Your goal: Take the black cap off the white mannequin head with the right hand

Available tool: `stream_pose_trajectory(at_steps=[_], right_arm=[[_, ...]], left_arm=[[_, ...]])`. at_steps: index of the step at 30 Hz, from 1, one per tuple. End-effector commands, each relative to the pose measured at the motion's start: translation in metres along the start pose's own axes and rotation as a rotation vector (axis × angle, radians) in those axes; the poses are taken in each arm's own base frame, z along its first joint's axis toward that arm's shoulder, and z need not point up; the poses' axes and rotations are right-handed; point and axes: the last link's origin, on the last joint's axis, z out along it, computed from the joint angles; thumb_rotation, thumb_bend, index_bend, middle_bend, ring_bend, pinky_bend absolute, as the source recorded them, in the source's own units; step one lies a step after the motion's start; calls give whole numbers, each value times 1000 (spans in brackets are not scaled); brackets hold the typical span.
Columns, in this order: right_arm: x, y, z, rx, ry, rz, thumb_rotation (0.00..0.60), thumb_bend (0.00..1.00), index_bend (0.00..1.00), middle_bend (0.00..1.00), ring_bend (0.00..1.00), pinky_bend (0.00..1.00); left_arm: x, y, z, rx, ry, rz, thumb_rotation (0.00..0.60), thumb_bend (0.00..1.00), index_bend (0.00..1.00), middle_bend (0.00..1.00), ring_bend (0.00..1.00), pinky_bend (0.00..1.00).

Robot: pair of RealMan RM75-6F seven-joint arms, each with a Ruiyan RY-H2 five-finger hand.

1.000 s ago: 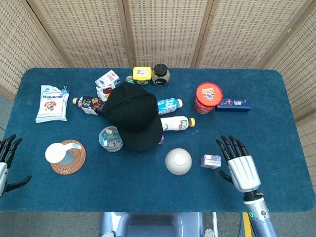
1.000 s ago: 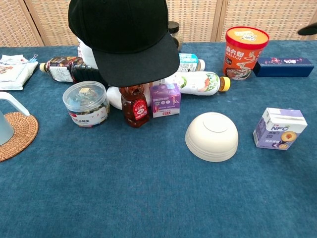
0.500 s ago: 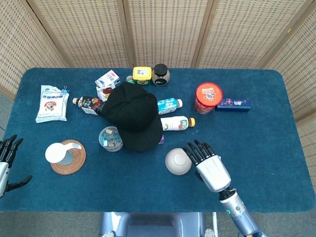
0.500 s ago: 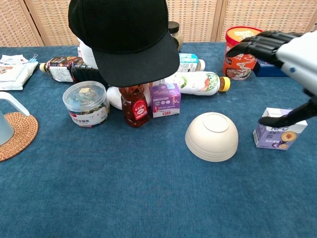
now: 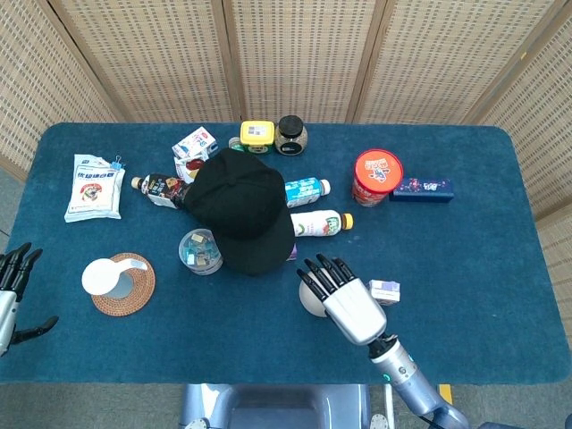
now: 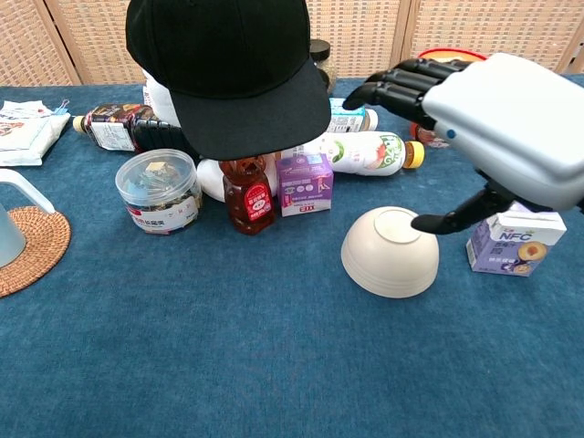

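We take the black cap (image 5: pixel 239 210) as our landmark. It sits on the white mannequin head (image 6: pixel 212 176), near the middle of the blue worktop (image 5: pixel 500 268); in the chest view only a small white patch of the head shows under the brim, behind the amber bear-shaped bottle (image 6: pixel 246 193).

The right hand (image 5: pixel 344 299) hovers in front of and to the right of the cap, apart from it, over the upturned white bowl (image 6: pixel 391 251). Its fingers (image 6: pixel 394 87) are spread and extended toward the cap, holding nothing; the thumb points down toward the bowl's top, and we cannot tell whether it touches.

The left hand (image 5: pixel 12 288) is at the worktop's near left edge, well apart from the cap, fingers spread and empty.

Around the cap we note:
- just below the brim, the bear bottle and a small purple carton (image 6: pixel 305 182);
- to its left front, a clear tub (image 6: pixel 159 190) with wrapped items inside;
- to its right, a white bottle (image 6: pixel 363 152) lying on its side;
- further right, a red tub (image 5: pixel 377 176) and a dark blue box (image 5: pixel 422 189);
- right of the bowl, a small NFC carton (image 6: pixel 511 241);
- far left, a woven coaster (image 5: pixel 121 286) bearing a white cup (image 5: pixel 105 276).
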Motion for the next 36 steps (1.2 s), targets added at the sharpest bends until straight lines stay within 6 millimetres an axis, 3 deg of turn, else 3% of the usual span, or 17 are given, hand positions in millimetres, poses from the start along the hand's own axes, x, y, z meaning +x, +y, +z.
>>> stream_pose_trajectory(at_steps=[1, 18, 28, 36], right_arm=[[-1, -9, 9, 14, 17, -2, 600, 0, 161, 170, 155, 249], [-19, -59, 68, 36, 75, -16, 600, 0, 201, 208, 211, 303], [-18, -57, 87, 1, 122, -74, 600, 0, 210, 227, 232, 314], [-24, -78, 93, 14, 120, -79, 600, 0, 230, 261, 262, 337]], left_arm=[[0, 0, 0, 1, -4, 1, 600, 41, 0, 0, 0, 22], [2, -2, 0, -4, -14, -18, 600, 41, 0, 0, 0, 22], [3, -3, 0, -4, -18, -22, 600, 42, 0, 0, 0, 22], [6, -9, -2, 10, -14, -29, 600, 41, 0, 0, 0, 21]])
